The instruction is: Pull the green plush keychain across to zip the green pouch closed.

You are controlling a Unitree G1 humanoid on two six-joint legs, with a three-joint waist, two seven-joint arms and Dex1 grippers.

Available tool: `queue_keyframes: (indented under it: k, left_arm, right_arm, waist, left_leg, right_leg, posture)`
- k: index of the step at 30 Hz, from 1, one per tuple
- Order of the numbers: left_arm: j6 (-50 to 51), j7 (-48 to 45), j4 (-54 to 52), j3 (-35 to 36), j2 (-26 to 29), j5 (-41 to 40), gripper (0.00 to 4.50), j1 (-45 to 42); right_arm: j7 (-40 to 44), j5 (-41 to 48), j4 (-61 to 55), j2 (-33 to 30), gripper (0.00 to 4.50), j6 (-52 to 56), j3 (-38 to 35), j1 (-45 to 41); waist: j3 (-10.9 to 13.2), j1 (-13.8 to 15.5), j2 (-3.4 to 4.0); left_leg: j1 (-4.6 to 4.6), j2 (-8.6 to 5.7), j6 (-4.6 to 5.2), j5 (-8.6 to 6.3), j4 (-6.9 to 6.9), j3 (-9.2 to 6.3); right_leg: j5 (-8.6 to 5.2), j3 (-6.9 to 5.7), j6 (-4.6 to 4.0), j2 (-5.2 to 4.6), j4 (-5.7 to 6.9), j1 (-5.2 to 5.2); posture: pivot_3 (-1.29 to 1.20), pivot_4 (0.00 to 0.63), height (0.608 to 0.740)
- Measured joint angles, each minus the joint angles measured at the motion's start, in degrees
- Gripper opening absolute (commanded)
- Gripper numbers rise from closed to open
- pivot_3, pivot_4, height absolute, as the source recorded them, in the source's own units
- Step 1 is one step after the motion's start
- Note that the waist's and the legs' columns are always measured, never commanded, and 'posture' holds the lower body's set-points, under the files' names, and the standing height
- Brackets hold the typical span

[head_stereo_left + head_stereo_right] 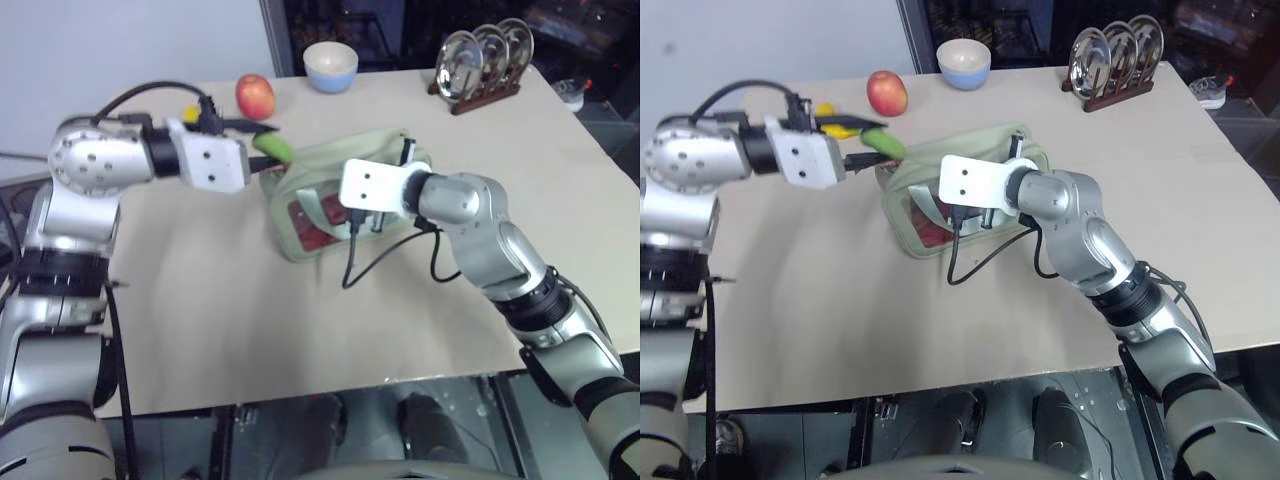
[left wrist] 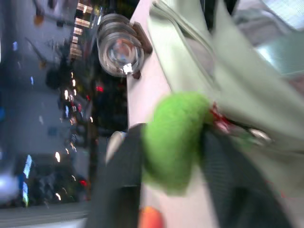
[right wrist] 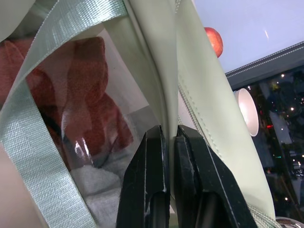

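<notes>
Premises appear to be a robot test or demonstration lab, not a home. A plain beige worktable [image 1: 200, 300] stands against a blank pale wall [image 1: 120, 40] at the upper left of the frame, beside dark glazing [image 1: 400, 20] across the top showing scattered light reflections. Household props are staged along the table's far edge: a red apple [image 1: 255, 96], a blue-and-cream bowl [image 1: 330, 66] and a wooden rack of metal plates [image 1: 485, 60] at the upper right. The floor below the table's near edge is grey and hard, seen at the bottom centre.
</notes>
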Motion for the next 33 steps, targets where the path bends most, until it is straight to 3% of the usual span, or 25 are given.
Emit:
queue_keyframes:
  k: [1, 2, 6, 10, 14, 18, 20, 24, 28, 30, 33]
  left_arm:
    - [-1.5, -0.5, 1.7, -0.4, -0.3, 0.1, 4.01, -1.0]
    - [-2.5, -0.8, 3.6, -1.2, -0.7, 0.3, 4.27, -2.2]
    - [-5.8, -4.4, 10.1, -4.0, -3.4, -0.5, 4.40, -7.8]
    - [-5.8, -5.3, 11.7, -4.1, -5.6, -1.6, 4.40, -7.8]
    - [3.4, -5.4, 9.2, -0.7, -5.5, -7.4, 4.40, -4.3]
    - [27.2, -6.2, -0.9, 8.5, -2.4, -22.9, 4.40, 5.5]
    - [41.0, -6.8, -8.5, 16.6, 1.2, -33.4, 4.40, 14.3]
    - [55.7, -4.0, -21.0, 27.9, 2.9, -44.3, 4.40, 30.6]
    - [60.4, 7.1, -35.8, 31.1, -6.8, -45.9, 4.40, 46.4]
    - [61.0, 13.9, -40.3, 28.2, -13.5, -44.4, 4.40, 49.7]
    - [60.4, 20.5, -41.8, 25.7, -17.0, -40.2, 4.40, 50.3]
  right_arm:
    - [0.0, 0.0, 0.0, 0.2, 0.00, 0.0, 0.1, 0.0]
    - [0.0, 0.0, 0.0, 0.2, 0.00, 0.1, 0.2, 0.0]
    - [-0.1, -0.5, 0.0, 1.0, 0.00, 0.5, 0.6, 0.0]
    - [-0.1, -0.5, 0.0, 1.0, 0.00, 1.1, 0.7, 0.0]
    - [-0.1, -0.6, -0.4, 1.1, 0.00, 1.5, 0.9, 0.1]
    - [0.0, -0.4, -1.3, 0.8, 0.00, 1.9, 0.9, 0.4]
    - [0.1, 0.0, -1.4, 1.0, 0.00, 2.1, 0.9, 0.4]
    - [0.3, 0.5, -1.4, 0.5, 0.00, 2.5, 0.9, 0.4]
    - [0.5, 1.6, -1.3, 0.2, 0.00, 2.6, 0.7, 0.3]
    - [0.5, 2.1, -1.2, 0.3, 0.00, 2.6, 0.7, 0.3]
    - [0.6, 2.7, -1.1, 0.3, 0.00, 2.4, 0.7, 0.3]
  waist:
    - [0.0, -0.4, 0.00]
    - [0.0, -0.6, 0.00]
    - [0.0, -1.2, -0.01]
    - [0.0, -1.4, -0.01]
    - [0.0, -1.9, -0.01]
    - [0.0, -2.8, -0.01]
    - [0.0, -3.3, -0.01]
    - [0.0, -2.7, 0.03]
    - [0.0, -0.5, 0.01]
    - [0.0, 0.7, -0.02]
    - [0.0, 1.2, -0.09]
  left_leg:
    - [0.00, 0.00, 0.00, 0.00, 0.00, -0.02]
    - [0.00, -0.01, 0.00, 0.00, 0.01, -0.05]
    - [-0.03, -0.04, 0.00, 0.00, 0.12, -0.13]
    - [-0.03, -0.04, 0.00, 0.00, 0.18, -0.18]
    - [-0.03, -0.05, 0.00, 0.00, 0.28, -0.17]
    - [-0.04, -0.05, 0.01, 0.00, 0.40, -0.18]
    - [-0.02, -0.05, 0.00, 0.00, 0.43, -0.16]
    - [0.11, -0.04, -0.03, 0.01, 0.47, -0.11]
    - [0.18, -0.02, -0.08, 0.03, 0.50, -0.15]
    - [0.17, -0.02, -0.12, 0.04, 0.53, -0.16]
    - [0.17, 0.01, -0.21, 0.09, 0.53, -0.21]
  right_leg:
    - [0.00, 0.00, 0.00, 0.00, 0.01, 0.00]
    - [0.00, -0.01, 0.00, 0.00, 0.03, 0.00]
    - [0.00, -0.09, 0.01, -0.01, 0.07, 0.03]
    - [0.00, -0.11, 0.01, 0.01, 0.14, 0.02]
    - [-0.01, -0.05, 0.01, 0.02, 0.28, -0.01]
    - [-0.02, 0.06, 0.02, 0.05, 0.52, -0.11]
    - [-0.02, 0.21, 0.02, 0.08, 0.71, -0.20]
    - [-0.02, 0.34, 0.00, 0.11, 0.82, -0.15]
    - [0.01, 0.27, -0.03, 0.12, 0.79, -0.05]
    - [0.09, 0.23, -0.11, 0.15, 0.81, -0.05]
    - [0.17, 0.18, -0.18, 0.19, 0.81, -0.05]
  posture:
    - [0.00, 0.150, 0.740]
    - [0.00, 0.150, 0.740]
    - [0.00, 0.150, 0.740]
    - [0.00, 0.150, 0.740]
    - [0.00, 0.150, 0.740]
    - [0.00, 0.150, 0.740]
    - [0.00, 0.150, 0.740]
    - [0.00, 0.150, 0.740]
    - [0.00, 0.150, 0.740]
    - [0.00, 0.150, 0.740]
    - [0.00, 0.150, 0.740]
